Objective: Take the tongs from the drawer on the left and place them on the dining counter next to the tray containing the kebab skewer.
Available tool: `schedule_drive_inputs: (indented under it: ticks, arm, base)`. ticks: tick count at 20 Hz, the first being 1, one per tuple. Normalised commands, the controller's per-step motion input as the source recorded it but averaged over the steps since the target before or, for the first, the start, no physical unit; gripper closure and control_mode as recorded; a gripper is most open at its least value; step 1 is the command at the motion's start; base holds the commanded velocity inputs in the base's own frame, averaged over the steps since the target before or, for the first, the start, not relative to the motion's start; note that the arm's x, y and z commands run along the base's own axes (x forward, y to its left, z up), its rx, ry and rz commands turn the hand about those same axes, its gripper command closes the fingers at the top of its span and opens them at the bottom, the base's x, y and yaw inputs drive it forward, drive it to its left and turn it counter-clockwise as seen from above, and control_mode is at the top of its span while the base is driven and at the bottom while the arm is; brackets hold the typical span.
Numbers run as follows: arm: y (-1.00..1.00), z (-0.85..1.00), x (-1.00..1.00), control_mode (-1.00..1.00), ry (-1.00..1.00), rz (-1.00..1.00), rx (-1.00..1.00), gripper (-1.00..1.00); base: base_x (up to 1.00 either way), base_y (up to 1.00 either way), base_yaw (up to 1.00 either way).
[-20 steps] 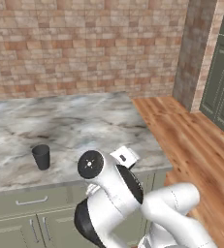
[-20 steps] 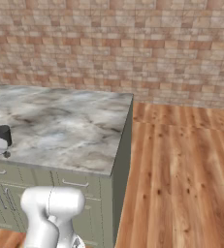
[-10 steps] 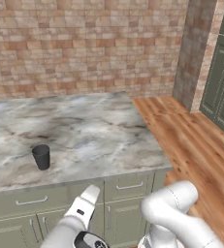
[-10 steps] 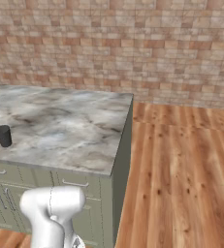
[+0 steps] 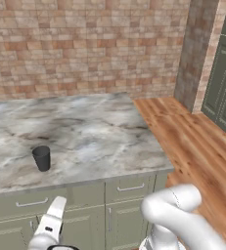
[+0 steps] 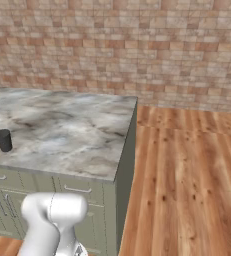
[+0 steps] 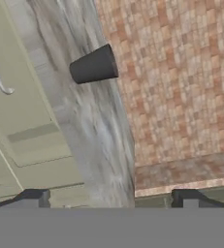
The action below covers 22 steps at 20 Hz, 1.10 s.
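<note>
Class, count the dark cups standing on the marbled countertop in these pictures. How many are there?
1. The dark cup stands upright on the marbled countertop, towards its front left edge above the green cabinets.

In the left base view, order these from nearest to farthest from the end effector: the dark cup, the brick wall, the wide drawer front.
1. Wide drawer front, just above the end effector.
2. Dark cup, on the counter's near left.
3. Brick wall, behind the counter.

Brick wall (image 5: 85, 49) behind marbled cabinet top (image 5: 85, 136) — wood floor (image 6: 187, 170) alongside.
</note>
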Motion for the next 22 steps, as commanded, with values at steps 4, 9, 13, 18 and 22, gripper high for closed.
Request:
schedule_drive_inputs:
  ticks: [4, 9, 13, 18, 22]
  arm:
    - [0.90, -0.22, 0.42, -1.00, -0.04, -0.04, -0.12, -1.00]
    - [0.51, -0.36, 0.42, -1.00, 0.00, -0.01, -0.15, -1.00]
    - [0.27, -0.49, 0.50, -1.00, 0.00, 0.00, -0.13, -1.00]
    - [0.01, -0.66, 0.33, -1.00, 0.00, 0.00, -0.07, -1.00]
    - [0.00, -0.62, 0.29, -1.00, 0.00, 0.00, 0.00, -1.00]
  base:
    - [0.00, 0.00, 0.00]
    - [0.00, 0.00, 0.00]
    - [0.00, 0.00, 0.00]
    - [0.00, 0.00, 0.00]
    - [0.00, 0.00, 0.00]
